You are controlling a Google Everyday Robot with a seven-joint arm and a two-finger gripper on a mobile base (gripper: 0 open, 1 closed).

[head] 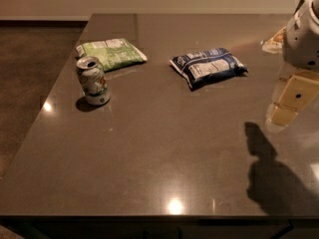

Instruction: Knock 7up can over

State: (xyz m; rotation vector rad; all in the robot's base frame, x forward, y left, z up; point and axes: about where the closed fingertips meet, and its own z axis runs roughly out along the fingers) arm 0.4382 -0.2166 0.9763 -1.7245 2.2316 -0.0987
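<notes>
The small green-and-silver metal 7up can stood well apart from our cream hand at the right — wide open. We judged a push near its top best.

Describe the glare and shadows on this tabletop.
Camera view: dim, warm light. Bright glare spots sit on the glossy table near its front and left edges. The 7up can casts a short shadow beside its base. The hand, at the right edge, has a dark shadow toward the front-right corner.
</notes>
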